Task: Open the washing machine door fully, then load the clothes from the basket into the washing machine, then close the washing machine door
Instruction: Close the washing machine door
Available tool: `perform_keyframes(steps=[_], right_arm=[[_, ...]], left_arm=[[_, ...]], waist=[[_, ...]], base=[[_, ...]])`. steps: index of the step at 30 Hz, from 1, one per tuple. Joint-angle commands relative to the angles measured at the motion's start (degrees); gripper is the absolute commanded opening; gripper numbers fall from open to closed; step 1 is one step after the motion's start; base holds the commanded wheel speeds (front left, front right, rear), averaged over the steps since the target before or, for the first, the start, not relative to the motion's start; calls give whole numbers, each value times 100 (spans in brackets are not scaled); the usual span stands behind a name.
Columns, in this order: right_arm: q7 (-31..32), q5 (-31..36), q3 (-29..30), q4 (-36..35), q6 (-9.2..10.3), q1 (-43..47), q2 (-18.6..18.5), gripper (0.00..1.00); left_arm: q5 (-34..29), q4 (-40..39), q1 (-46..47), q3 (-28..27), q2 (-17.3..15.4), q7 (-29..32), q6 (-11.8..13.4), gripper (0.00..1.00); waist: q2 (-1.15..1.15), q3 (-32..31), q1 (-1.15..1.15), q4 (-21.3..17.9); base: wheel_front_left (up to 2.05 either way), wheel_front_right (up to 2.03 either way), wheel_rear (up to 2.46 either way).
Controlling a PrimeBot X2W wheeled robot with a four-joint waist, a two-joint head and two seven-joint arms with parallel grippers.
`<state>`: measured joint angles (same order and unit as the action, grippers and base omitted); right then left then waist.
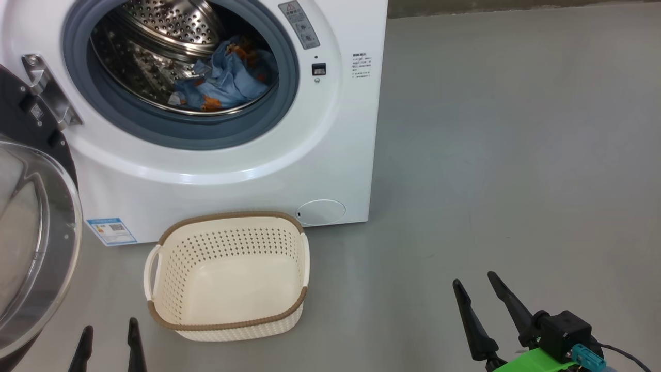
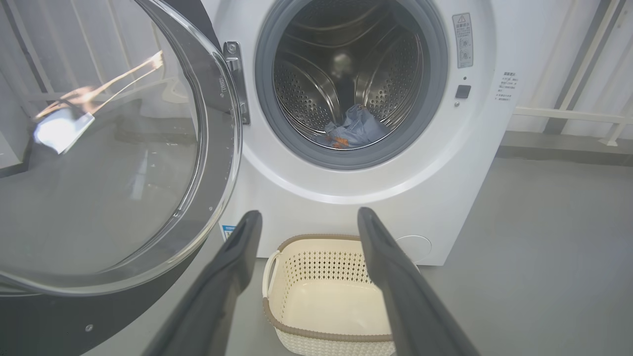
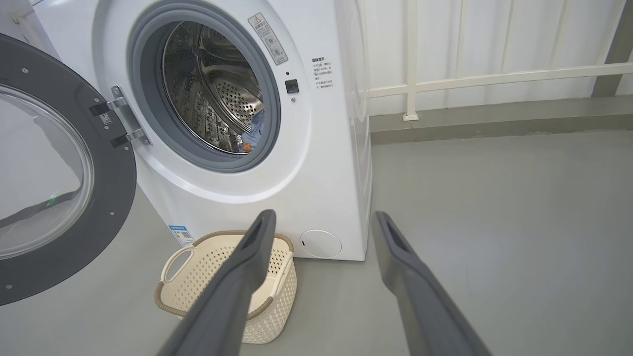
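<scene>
Clothes (image 1: 227,77), apparently crumpled, lie inside washing machine (image 1: 330,155).

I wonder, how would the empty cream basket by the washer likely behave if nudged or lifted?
The basket looks light: thin perforated plastic walls, nothing inside. On the smooth grey floor it would probably slide rather than tip, being wide and low. It likely keeps its shape when lifted by a side handle.

The right hand (image 1: 473,278) has tapered dark fingers (image 1: 512,304) and a green mount (image 1: 532,360).
</scene>
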<state>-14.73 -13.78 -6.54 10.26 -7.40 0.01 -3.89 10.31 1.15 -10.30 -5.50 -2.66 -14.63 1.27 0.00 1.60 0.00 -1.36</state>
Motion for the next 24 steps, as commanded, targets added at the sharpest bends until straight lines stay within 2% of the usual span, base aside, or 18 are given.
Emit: perform_keyframes(steps=[1, 16, 24], right_arm=[[-27, 24, -150, -133, -9, -117, -33, 100], [-27, 34, -167, -143, -9, -109, -40, 100], [-27, 36, -159, -111, -9, -114, -44, 100]], left_arm=[[-59, -169, 184, -172, -22, -37, 41, 100], [-20, -155, 172, -151, -22, -37, 32, 100], [2, -136, 186, -123, -21, -37, 111, 100]], waist=[[0, -2, 0, -1], [0, 13, 0, 42], [0, -1, 0, 249]], base=[[0, 0, 0], [0, 0, 0], [0, 0, 0]])
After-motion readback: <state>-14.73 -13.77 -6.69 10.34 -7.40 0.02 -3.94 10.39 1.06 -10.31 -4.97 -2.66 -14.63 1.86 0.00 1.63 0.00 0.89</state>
